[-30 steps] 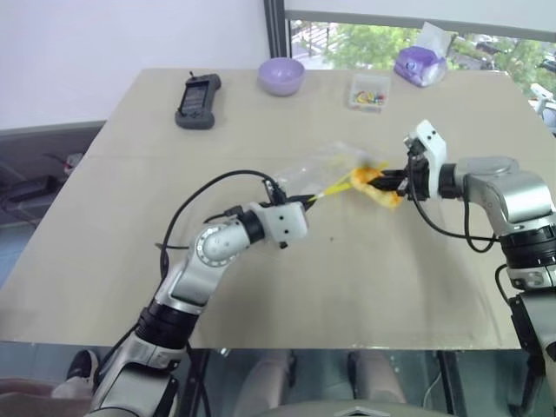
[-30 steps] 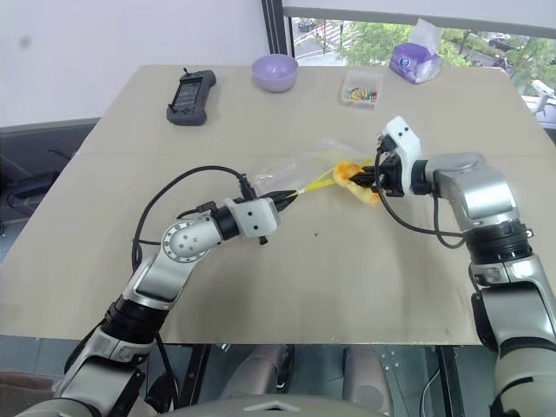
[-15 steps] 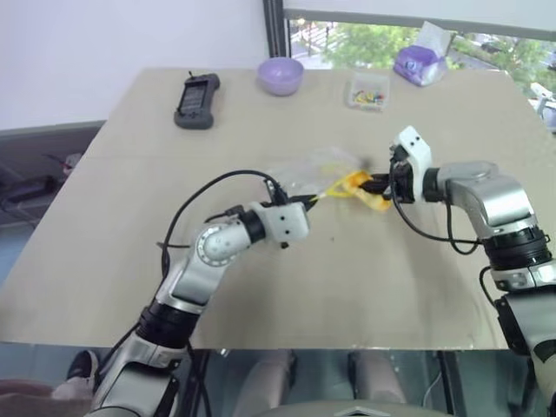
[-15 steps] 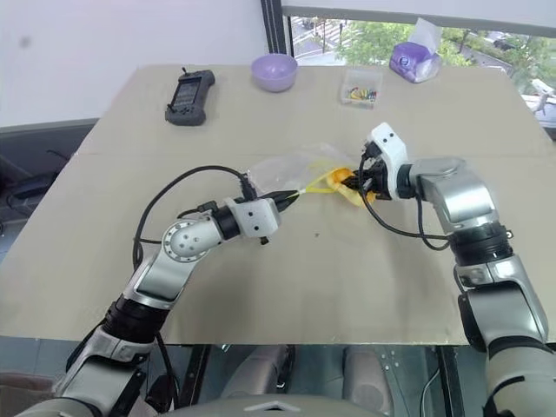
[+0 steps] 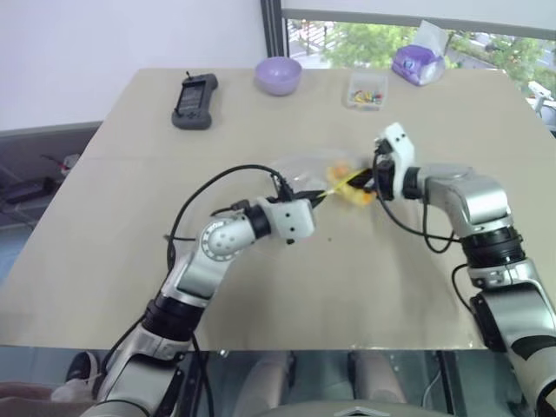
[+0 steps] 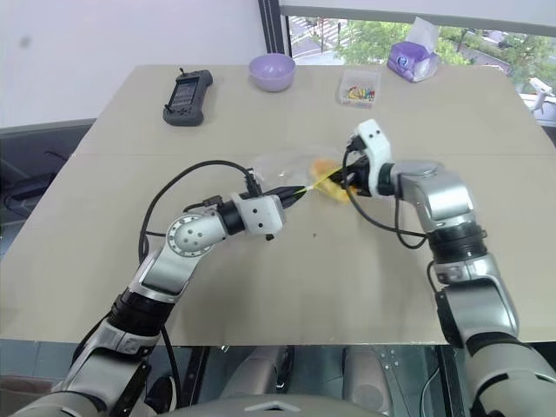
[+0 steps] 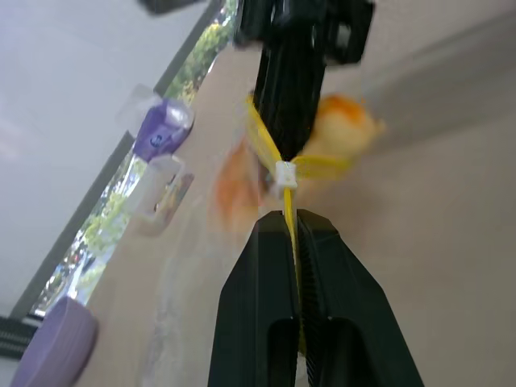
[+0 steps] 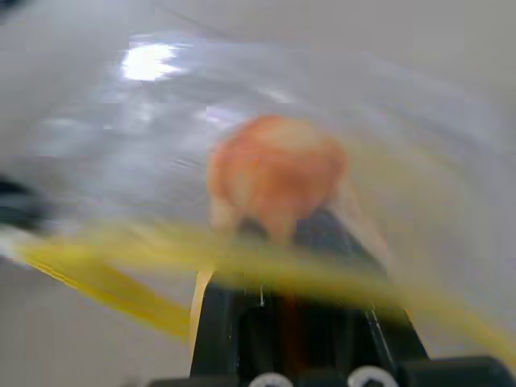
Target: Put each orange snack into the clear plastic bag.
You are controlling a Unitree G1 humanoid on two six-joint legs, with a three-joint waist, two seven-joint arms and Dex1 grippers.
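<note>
The bag (image 6: 291, 169) lies near the middle of the table (image 6: 130, 122), held by the left gripper. Its yellow zip strip (image 6: 317, 181) is pulled taut and gives the long axis: it runs from about 8 o'clock at the left gripper (image 6: 294, 193) up to about 2 o'clock at the right gripper (image 6: 346, 180). The crinkled clear body of the bag spreads away from the strip toward 11 o'clock.

The left gripper's fingers (image 7: 262, 274) are pressed together, pinching the yellow strip just below its small white slider (image 7: 284, 173). The right gripper's fingers are closed too, on the orange snack.

The snack (image 8: 276, 172) sits at the right-hand end of the bag, just beyond the right fingertips, at about 9 o'clock from them in the head views. In the right wrist view it shows as a round orange dome seen through clear film, so it seems to be inside the bag, though the view is too soft to be sure how far in it sits. Its grid top cannot be made out. In the left wrist view the right gripper's black fingers cover part of it.

Much of the bag's outline is hard to trace against the pale table, and its mouth cannot be made out.

At the table's far edge stand a black handset (image 6: 185, 86), a purple bowl (image 6: 272, 71) and a small clear box (image 6: 360, 87).
</note>
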